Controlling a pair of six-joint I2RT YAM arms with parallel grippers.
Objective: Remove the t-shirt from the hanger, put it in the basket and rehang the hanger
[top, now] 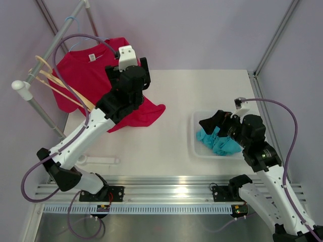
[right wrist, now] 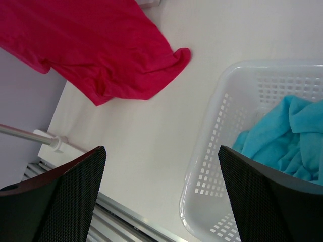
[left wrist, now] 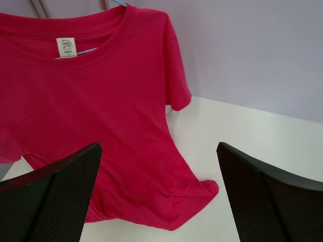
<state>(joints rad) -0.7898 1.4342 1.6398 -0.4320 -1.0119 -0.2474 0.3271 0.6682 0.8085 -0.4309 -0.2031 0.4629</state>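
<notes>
- Left hand (left wrist: 158, 146): fingers are spread wide and nothing is held; it is raised in front of the t-shirt without touching it.
- Right hand (right wrist: 161, 148): fingers are spread wide and nothing is held; it is poised above the near-left rim of the basket.
- T-shirt (top: 86, 75): red, hung by its collar on the hanger (top: 74, 21). Its lower hem is crumpled on the worktop (top: 166, 146) at the back left.
- Rail (top: 55, 43): grey, slanted at the far left, with the pale blue hanger's hook looped over it.
- Wooden hangers (top: 63, 88): bare, set beside the shirt's left edge.
- Basket (top: 195, 148): white, perforated, placed at the right of the worktop.
- Cloth (top: 217, 142): teal, bunched inside the basket.
</notes>
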